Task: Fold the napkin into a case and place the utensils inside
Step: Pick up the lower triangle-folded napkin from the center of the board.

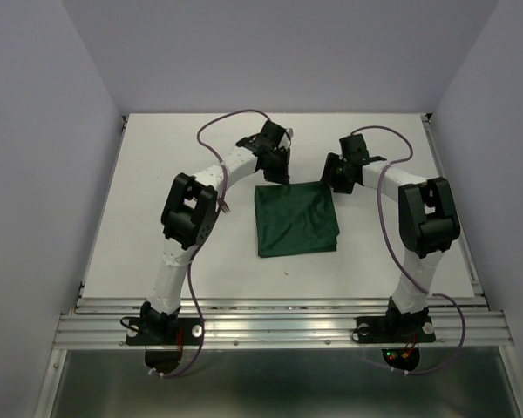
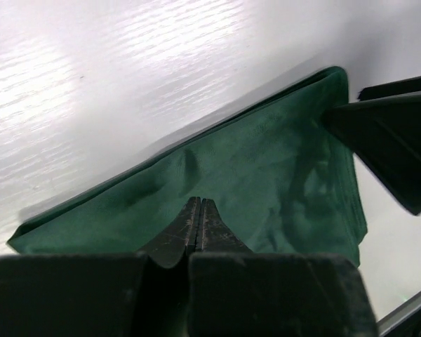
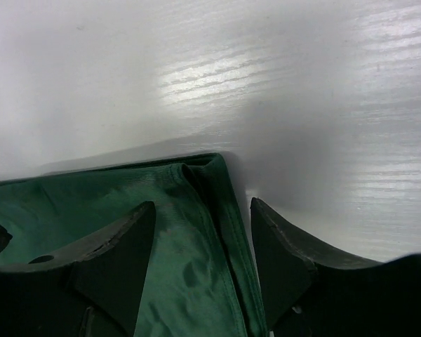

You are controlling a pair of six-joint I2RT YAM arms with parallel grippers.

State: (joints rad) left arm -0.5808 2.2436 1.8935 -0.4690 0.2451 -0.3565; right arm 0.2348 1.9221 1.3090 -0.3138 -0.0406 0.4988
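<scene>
The napkin (image 1: 296,219) lies folded into a rough square in the middle of the white surface (image 1: 157,165), between the two arms. Near the middle of its far edge the left gripper (image 2: 200,214) has its fingers pressed tight together, tips down at the cloth (whether any fabric is caught between them cannot be told). The right gripper (image 3: 203,207) stands spread astride the far right corner, one finger over the green cloth and the other over bare surface.

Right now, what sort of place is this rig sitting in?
Likely a lab test cell: plain pale walls box in a white table, an aluminium rail runs along its near edge, and a napkin lies on the table.
</scene>
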